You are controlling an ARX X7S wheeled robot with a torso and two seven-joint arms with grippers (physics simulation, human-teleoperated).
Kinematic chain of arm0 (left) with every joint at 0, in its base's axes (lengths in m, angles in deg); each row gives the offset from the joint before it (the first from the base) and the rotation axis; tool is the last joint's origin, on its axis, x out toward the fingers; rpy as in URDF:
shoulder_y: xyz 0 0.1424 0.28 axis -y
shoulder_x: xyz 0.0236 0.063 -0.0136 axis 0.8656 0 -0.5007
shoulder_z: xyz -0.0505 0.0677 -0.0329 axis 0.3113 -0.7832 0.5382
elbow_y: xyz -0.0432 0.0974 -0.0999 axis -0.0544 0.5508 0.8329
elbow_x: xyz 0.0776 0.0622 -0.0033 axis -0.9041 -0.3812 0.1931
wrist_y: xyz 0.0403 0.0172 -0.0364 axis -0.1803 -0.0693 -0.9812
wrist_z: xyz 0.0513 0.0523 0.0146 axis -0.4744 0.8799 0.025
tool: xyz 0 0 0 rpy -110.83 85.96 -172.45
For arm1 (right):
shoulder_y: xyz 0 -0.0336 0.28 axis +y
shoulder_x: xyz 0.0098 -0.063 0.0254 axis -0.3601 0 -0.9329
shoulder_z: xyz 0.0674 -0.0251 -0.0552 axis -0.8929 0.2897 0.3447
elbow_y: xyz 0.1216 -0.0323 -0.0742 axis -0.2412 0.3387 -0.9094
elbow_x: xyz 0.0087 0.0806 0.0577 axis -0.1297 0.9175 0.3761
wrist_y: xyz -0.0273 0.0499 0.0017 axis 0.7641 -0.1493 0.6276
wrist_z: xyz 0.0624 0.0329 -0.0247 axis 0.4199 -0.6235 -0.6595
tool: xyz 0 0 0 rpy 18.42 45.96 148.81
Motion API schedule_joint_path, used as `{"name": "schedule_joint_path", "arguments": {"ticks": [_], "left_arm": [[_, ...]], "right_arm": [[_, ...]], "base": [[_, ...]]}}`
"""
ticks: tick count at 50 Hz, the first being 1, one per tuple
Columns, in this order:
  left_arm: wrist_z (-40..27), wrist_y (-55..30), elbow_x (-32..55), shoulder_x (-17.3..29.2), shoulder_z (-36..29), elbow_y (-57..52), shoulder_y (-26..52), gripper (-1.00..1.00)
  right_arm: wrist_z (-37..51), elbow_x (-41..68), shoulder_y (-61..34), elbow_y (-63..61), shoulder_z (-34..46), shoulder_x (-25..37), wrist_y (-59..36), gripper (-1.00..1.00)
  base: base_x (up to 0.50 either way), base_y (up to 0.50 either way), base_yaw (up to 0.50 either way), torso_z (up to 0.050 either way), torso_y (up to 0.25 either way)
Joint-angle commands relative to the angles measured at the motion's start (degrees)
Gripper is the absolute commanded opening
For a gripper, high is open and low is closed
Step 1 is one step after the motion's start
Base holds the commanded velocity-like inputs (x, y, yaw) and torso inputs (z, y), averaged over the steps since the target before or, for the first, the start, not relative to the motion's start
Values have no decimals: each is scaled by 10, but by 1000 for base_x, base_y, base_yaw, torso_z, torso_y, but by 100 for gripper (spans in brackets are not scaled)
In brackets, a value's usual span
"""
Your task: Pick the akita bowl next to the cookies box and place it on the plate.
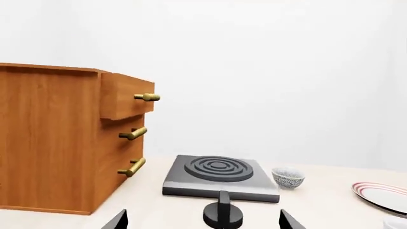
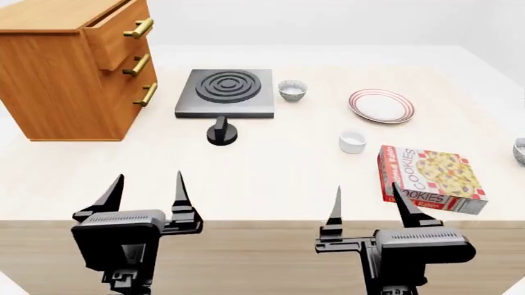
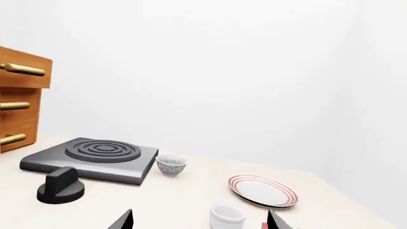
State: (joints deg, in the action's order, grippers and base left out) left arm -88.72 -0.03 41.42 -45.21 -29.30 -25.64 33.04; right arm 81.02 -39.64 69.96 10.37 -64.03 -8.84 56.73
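The akita bowl [image 2: 519,151] sits beyond the cookies box [image 2: 429,179], well apart from the right tool [image 2: 367,203], spread wide and empty.

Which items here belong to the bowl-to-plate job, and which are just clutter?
Job:
akita bowl, at the head view's right edge beside the box
cookies box
plate

Clutter:
second speckled bowl by the stove
stove
black knob
white cup
wooden drawer cabinet
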Motion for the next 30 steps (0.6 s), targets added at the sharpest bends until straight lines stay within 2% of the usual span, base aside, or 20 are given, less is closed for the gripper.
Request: {"name": "schedule_joint_path", "arguments": {"ticks": [1, 13, 30], "left_arm": [[-11, -13, 23, 10, 7, -47, 7, 100], [-5, 1, 35, 22, 0, -52, -9, 100], [-19, 8, 61, 24, 12, -56, -12, 100]], "right_arm": [[10, -7, 1, -65, -5, 17, -19, 100], [16, 11, 20, -61, -9, 24, 18, 100], [24, 15, 30, -86, -11, 34, 8, 100]], "base": [[-20, -477, 0, 0, 0], [-35, -500, 0, 0, 0], [-34, -500, 0, 0, 0]]}}
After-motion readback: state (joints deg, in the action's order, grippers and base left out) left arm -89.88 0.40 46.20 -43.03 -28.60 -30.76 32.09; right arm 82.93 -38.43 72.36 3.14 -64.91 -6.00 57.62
